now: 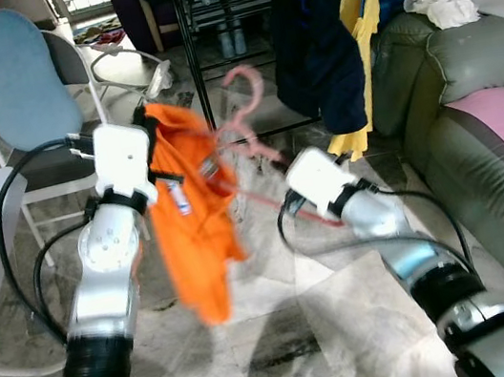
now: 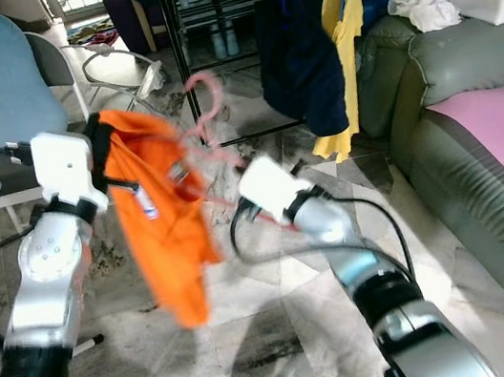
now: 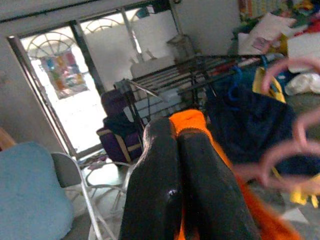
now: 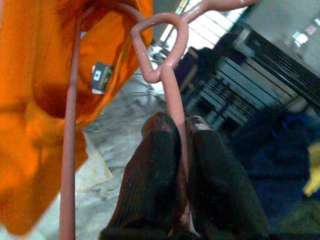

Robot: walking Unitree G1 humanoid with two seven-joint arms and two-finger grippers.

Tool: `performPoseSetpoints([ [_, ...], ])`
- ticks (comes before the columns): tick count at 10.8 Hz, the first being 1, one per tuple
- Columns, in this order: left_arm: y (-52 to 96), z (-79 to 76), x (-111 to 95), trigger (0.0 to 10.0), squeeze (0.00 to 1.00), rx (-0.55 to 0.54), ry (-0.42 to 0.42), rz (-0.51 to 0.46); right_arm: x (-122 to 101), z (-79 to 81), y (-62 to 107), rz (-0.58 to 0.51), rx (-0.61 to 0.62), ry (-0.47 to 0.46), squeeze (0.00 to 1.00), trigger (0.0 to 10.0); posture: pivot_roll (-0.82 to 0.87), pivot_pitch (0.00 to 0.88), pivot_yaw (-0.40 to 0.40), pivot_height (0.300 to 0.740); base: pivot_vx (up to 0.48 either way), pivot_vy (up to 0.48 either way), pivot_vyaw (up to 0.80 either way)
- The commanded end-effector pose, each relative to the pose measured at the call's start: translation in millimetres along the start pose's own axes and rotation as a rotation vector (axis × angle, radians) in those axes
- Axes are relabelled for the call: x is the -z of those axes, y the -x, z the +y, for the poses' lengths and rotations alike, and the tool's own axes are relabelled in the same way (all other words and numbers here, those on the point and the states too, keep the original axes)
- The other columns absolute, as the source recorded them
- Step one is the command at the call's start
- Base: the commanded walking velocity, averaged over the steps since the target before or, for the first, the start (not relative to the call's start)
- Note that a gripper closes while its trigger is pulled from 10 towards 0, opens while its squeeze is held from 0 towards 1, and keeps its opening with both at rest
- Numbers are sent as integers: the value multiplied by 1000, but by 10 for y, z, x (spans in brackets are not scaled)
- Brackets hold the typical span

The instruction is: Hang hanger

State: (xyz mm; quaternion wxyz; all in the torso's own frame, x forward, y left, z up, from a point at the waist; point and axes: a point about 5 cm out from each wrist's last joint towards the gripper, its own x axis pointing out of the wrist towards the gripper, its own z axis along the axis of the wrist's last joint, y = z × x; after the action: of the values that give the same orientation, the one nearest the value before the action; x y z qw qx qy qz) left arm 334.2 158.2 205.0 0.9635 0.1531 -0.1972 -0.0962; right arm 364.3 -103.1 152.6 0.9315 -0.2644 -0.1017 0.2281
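Both arms are up in front of the robot, sharing one load. The right end effector (image 4: 181, 145) has its fingers pressed together on one side of the pink hanger (image 4: 167, 80), so the wire runs up between them and the hook stays upright and free at the top. The left end effector (image 3: 176, 150) has its two fingers pinched on the orange shirt (image 1: 191, 228), at the shoulder by the look of it. That grip seems meant to keep the cloth spread on the hanger's arm, since most of the shirt droops in a loose fold toward the floor and could slip off.

The hanger sits in mid-air between the two arms, its hook (image 1: 246, 93) turned toward the black rack (image 1: 243, 16) behind, but well short of any rail. On that rack a navy garment (image 1: 318, 61) and a yellow one (image 1: 356, 26) already hang, so a free stretch of rail beside them looks the likely target. I judge the hanging not yet done; the hook must first be carried up and over a rail.
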Motion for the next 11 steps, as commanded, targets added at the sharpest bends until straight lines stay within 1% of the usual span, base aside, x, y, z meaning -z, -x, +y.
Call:
performPoseSetpoints([
  [1, 39, 10, -14, 0, 0, 13, -33, 0, -85, -114, -51, -25, 63, -26, 0, 10000, -6, 63, 17, 740, 0, 0, 0],
  [2, 166, -87, 84, 0, 0, 33, -7, 45, -158, -275, -92, -44, 151, -62, 0, 10000, -9, 67, 20, 740, 0, 0, 0],
  [3, 210, -186, 116, 0, 0, 58, 29, 68, -195, -341, -121, -48, 191, -66, 0, 10000, -11, 71, 19, 740, 0, 0, 0],
  [4, 252, -430, 119, 0, 0, 161, 82, 70, -260, -394, -181, -57, 227, -79, 0, 10000, -15, 73, 19, 740, 0, 0, 0],
  [5, 274, -660, 81, 0, 0, 262, 117, 59, -354, -405, -255, -79, 256, -108, 0, 10000, -17, 74, 20, 740, 0, 0, 0],
  [6, 276, -732, 56, 0, 0, 296, 118, 46, -394, -398, -282, -89, 261, -113, 0, 10000, -17, 74, 20, 740, 0, 0, 0],
  [7, 259, -912, -40, 0, 0, 384, 134, 11, -496, -372, -348, -114, 285, -121, 0, 10000, -15, 73, 20, 740, 0, 0, 0],
  [8, 257, -975, -81, 0, 0, 418, 146, -2, -524, -348, -371, -120, 281, -125, 0, 10000, -13, 70, 20, 740, 0, 0, 0],
  [9, 292, -1135, -177, 0, 0, 514, 196, -28, -579, -307, -420, -132, 277, -139, 0, 10000, -15, 70, 21, 740, 0, 0, 0],
  [10, 411, -1335, -239, 0, 0, 654, 248, -34, -631, -287, -456, -150, 286, -147, 0, 10000, -15, 70, 21, 740, 0, 0, 0],
  [11, 523, -1422, -156, 0, 0, 708, 199, 0, -660, -239, -459, -180, 245, -140, 0, 10000, -11, 73, 21, 740, 0, 0, 0],
])
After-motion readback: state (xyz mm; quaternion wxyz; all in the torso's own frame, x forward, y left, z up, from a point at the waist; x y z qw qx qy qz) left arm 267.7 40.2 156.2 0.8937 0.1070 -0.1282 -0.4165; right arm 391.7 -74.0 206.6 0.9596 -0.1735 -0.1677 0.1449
